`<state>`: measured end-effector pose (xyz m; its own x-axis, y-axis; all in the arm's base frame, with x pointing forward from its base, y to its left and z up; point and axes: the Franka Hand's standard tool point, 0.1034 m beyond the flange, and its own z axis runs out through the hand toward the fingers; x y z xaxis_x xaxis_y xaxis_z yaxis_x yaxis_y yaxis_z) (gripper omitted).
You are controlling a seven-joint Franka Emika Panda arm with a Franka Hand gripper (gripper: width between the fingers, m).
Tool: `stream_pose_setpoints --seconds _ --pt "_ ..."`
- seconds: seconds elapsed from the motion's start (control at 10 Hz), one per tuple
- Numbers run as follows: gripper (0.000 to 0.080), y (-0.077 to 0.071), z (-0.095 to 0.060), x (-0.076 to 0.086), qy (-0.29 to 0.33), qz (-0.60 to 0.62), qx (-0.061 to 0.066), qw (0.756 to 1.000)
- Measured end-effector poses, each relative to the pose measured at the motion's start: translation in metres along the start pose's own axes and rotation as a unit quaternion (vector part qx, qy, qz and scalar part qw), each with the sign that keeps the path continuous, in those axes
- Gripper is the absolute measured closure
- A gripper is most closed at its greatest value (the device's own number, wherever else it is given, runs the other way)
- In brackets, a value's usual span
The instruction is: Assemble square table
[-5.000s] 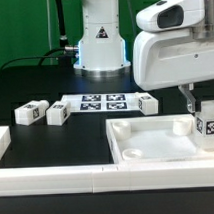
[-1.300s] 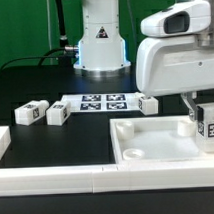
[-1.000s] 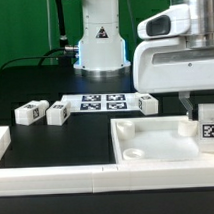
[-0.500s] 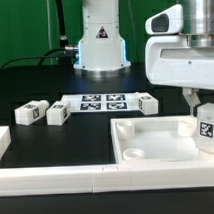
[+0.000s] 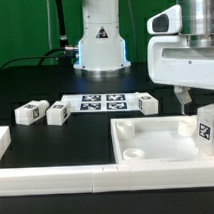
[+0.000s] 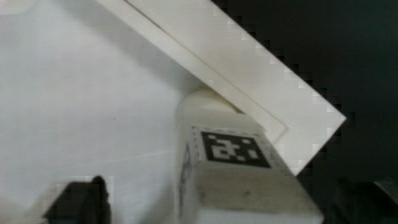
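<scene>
The square table's white panel lies at the exterior view's right, rim up. One tag-marked leg post stands in its near right corner, leaning a little. My gripper hangs just over the post and is open. Its dark fingers stand clear of the post's sides. In the wrist view the same leg post rises from the corner of the panel, between my gripper's spread fingers. Three more leg posts lie loose on the black table.
The marker board lies flat between the loose posts. A long white rail runs along the front and a short one at the left. The robot's base stands at the back.
The jaws have spread away from the leg post, which stays in the panel's corner. Before that the gripper carried the post slightly rightward and down onto the corner.
</scene>
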<state>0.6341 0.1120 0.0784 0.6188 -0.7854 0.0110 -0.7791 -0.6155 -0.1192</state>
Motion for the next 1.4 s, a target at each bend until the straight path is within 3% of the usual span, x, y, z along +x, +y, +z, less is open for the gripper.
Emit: stream_pose_setpoints --seconds 0.3,0.4,0.7,1.0,1.1,1.2,1.3,1.4 --pt "0.0151 0.0009 0.0001 0.0007 0.0 -0.149 -0.002 0.989" --pt "0.0151 0.0024 -0.0004 0.0009 -0.004 -0.233 -0.009 0.972" --pt "0.015 -0.0013 -0.0021 0.0009 -0.003 -0.404 -0.01 0.915" --pt "0.015 -0.0011 0.0009 0.0023 -0.007 -0.532 -0.017 0.847" --pt "0.015 -0.0014 0.0009 0.0022 -0.005 -0.548 -0.02 0.836" --pt "0.0177 -0.0008 0.0009 0.0031 -0.004 -0.574 -0.024 0.819" --pt "0.0177 -0.0005 0.0011 0.0034 -0.004 -0.573 -0.025 0.819" --pt "0.0355 -0.0003 0.0013 0.0034 -0.004 -0.572 -0.025 0.82"
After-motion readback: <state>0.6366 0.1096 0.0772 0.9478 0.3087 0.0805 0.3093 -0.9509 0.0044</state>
